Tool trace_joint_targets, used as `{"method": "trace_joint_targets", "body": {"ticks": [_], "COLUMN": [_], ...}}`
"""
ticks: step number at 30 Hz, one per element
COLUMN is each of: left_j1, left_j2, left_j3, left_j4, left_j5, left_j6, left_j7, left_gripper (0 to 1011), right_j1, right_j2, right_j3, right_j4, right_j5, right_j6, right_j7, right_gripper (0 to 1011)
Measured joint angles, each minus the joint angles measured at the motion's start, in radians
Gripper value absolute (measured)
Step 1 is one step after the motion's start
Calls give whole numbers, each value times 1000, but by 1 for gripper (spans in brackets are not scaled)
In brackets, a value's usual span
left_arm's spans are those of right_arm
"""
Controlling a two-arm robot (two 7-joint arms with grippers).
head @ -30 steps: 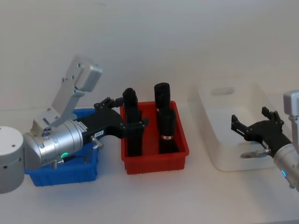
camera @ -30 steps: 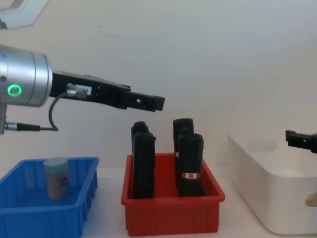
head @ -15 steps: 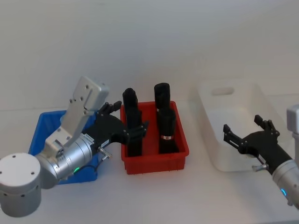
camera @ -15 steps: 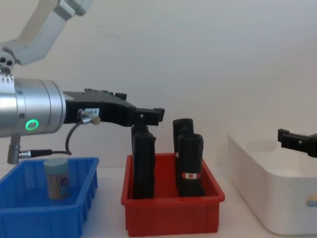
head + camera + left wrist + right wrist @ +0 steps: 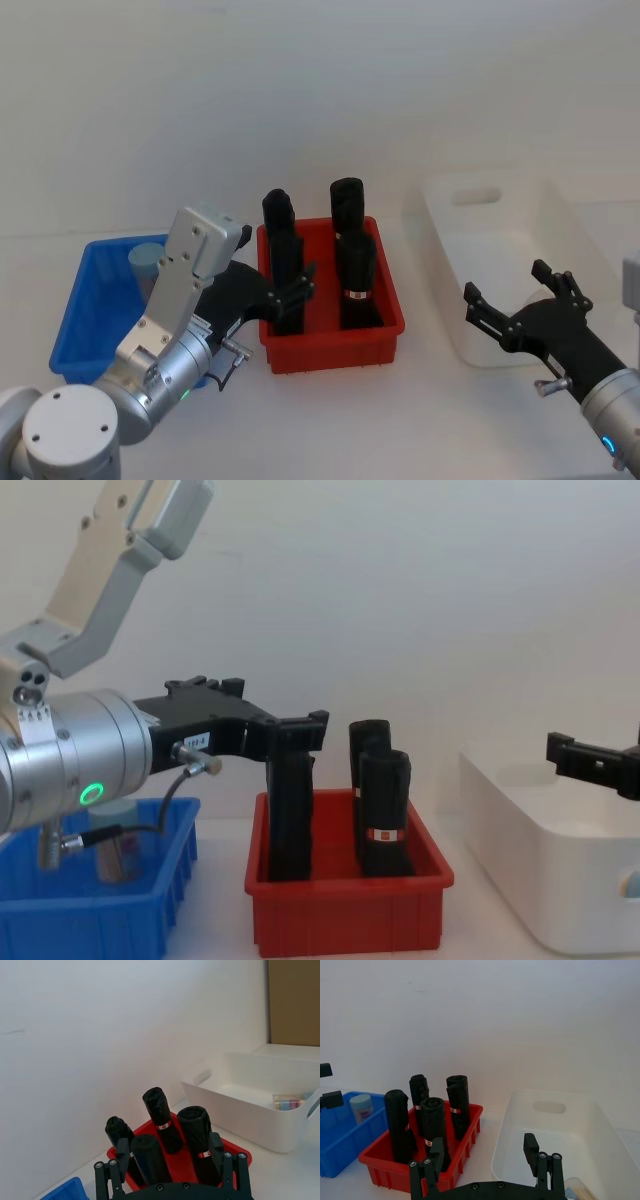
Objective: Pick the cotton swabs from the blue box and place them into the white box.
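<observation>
The blue box (image 5: pixel 72 312) sits at the left of the table with one cotton swabs jar (image 5: pixel 146 262) standing in its far corner; the chest view shows that jar (image 5: pixel 118 857) half hidden behind my left arm. My left gripper (image 5: pixel 296 288) hovers open and empty at the near left side of the red bin, right of the blue box. Farther right stands the white box (image 5: pixel 437 240). In front of it my right gripper (image 5: pixel 510 305) is held open. The left wrist view shows another swabs jar (image 5: pixel 289 1104) lying inside the white box (image 5: pixel 240 1120).
A red bin (image 5: pixel 335 350) between the two boxes holds several tall black upright objects (image 5: pixel 352 265). A white wall runs behind the table. Bare tabletop lies in front of all three containers.
The right arm has drawn back toward me. The left gripper stayed beside the red bin; the right gripper withdrew from over the white box.
</observation>
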Motion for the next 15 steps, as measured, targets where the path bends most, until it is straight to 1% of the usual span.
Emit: {"method": "trace_joint_targets", "body": {"ticks": [1, 7, 10, 15], "left_j1": [7, 36, 46, 54], "left_j2": [-2, -10, -13, -15], "left_j3": [5, 24, 31, 36], "left_j4": [0, 2, 3, 3], "left_j5": [4, 18, 23, 27], "left_j6": [-16, -75, -95, -111], "left_j7": [21, 96, 124, 144], "left_gripper": [1004, 1004, 1004, 1004], "right_j1": [-1, -4, -4, -4], "right_j2": [0, 1, 0, 0], "right_j3": [0, 0, 0, 0], "right_j4": [-2, -5, -5, -5], "right_j5": [0, 1, 1, 1], "right_j6": [0, -1, -1, -1], "right_j7": [0, 1, 1, 1], "right_gripper": [1002, 1002, 1002, 1002]}}
